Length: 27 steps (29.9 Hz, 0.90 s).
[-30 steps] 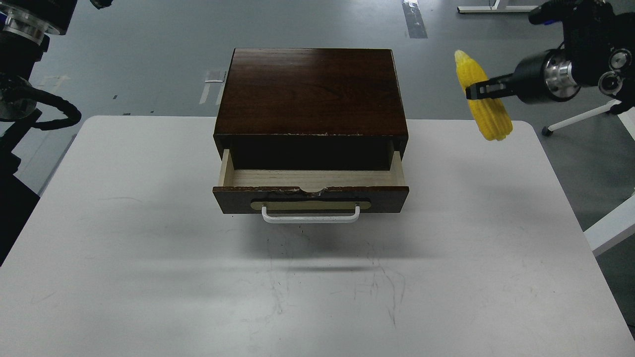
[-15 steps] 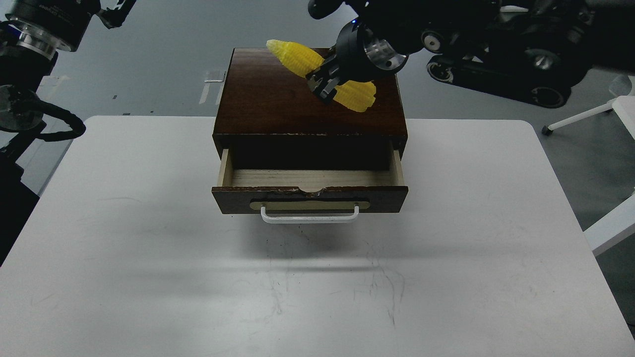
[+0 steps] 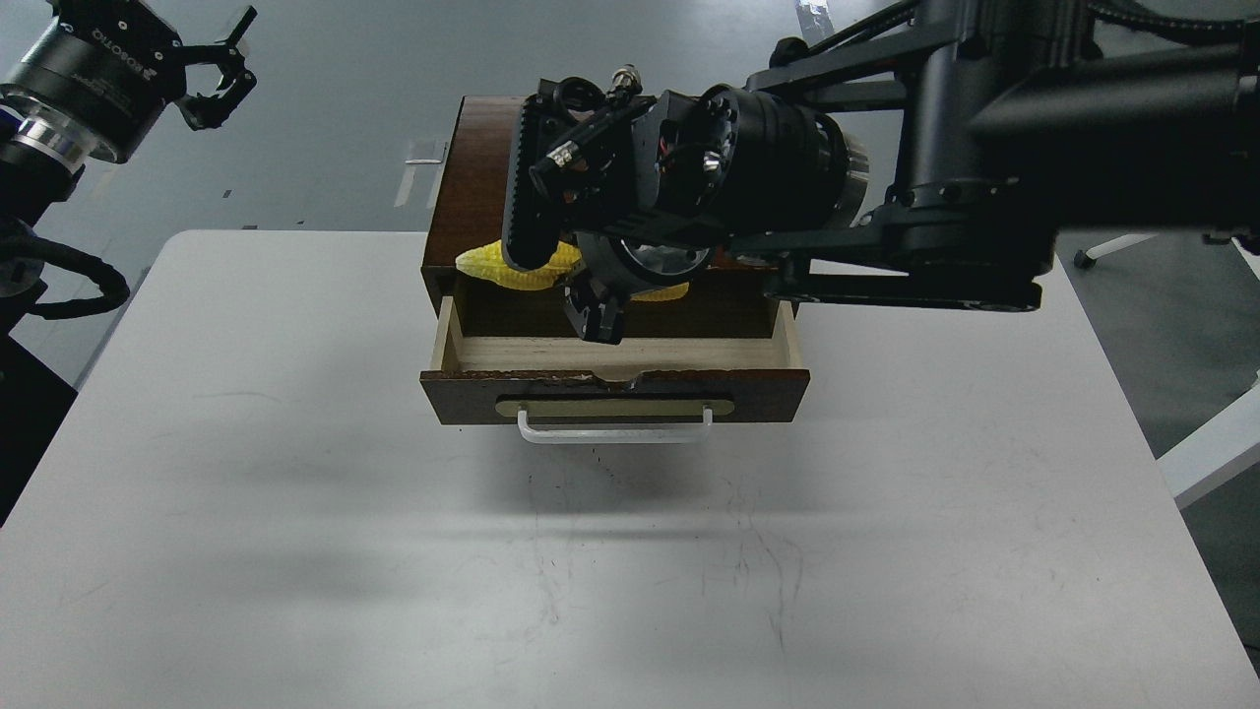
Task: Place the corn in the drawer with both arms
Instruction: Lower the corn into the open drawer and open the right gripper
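Note:
The dark brown box (image 3: 472, 167) stands at the back middle of the white table, and its drawer (image 3: 615, 354) is pulled open, showing pale wood inside. The white handle (image 3: 615, 433) faces me. My right arm reaches in from the right over the box and hides most of its top. My right gripper (image 3: 595, 317) points down over the drawer's back part, shut on the yellow corn (image 3: 512, 266), which lies crosswise just above the drawer opening. My left gripper (image 3: 219, 71) is at the far upper left, off the table, with prongs spread and empty.
The white table (image 3: 295, 492) spreads in front of and to both sides of the box. White furniture legs (image 3: 1211, 453) stand off the table's right edge. A black cable loop (image 3: 69, 286) hangs by my left arm.
My right arm has carried the corn from the right of the box across to the drawer opening. My left gripper has come a little further into view.

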Each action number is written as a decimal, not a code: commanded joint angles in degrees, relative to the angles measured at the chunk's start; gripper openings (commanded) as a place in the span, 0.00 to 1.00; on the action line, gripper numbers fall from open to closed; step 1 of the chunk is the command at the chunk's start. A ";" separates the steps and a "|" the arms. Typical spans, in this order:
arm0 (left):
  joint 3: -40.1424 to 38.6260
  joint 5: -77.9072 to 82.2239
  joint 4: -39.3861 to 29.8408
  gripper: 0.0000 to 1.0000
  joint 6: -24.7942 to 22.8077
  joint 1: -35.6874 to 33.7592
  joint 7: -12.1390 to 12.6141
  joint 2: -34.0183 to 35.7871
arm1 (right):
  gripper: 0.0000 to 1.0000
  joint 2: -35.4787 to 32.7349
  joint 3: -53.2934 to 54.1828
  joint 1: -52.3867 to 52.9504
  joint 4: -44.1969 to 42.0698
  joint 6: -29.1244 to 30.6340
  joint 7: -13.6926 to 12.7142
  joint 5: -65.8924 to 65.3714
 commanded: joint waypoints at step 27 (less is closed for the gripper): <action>0.88 0.79 0.01 0.98 0.00 0.80 0.21 0.00 | 0.38 1.56 -1.36 -5.74 -0.76 0.01 0.00 -0.17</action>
